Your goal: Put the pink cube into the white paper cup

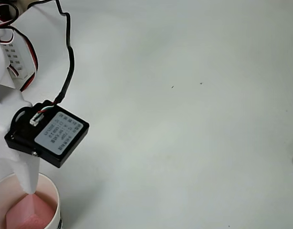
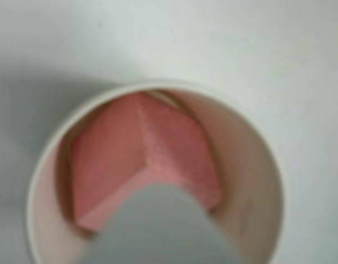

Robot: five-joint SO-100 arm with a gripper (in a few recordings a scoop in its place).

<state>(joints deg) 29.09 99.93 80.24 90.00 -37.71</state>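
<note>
The pink cube (image 2: 144, 162) is sitting inside the white paper cup (image 2: 45, 165), tilted with one edge turned upward, its faces leaning near the cup's inner wall. In the overhead view the pink cube (image 1: 28, 212) is showing below the rolled rim of the white paper cup (image 1: 53, 191), which is standing at the lower left corner of the desk (image 1: 184, 119).

The claw (image 1: 29, 183) is reaching down over the cup's mouth, one white finger tapering to a point that is meeting the top of the cube, or hanging just above it. In the wrist view a blurred grey finger is crossing the lower part of the cup's opening in front of the cube. I cannot tell how far the claw is spread, nor whether it is gripping the cube or merely hanging over it: just a single finger is showing clearly.

Judging by how things are lying, the main part of the task is looking done, since the cube is within the cup. What is appearing to be left is letting go, if the claw is holding, and lifting clear without tipping the cup.
</note>
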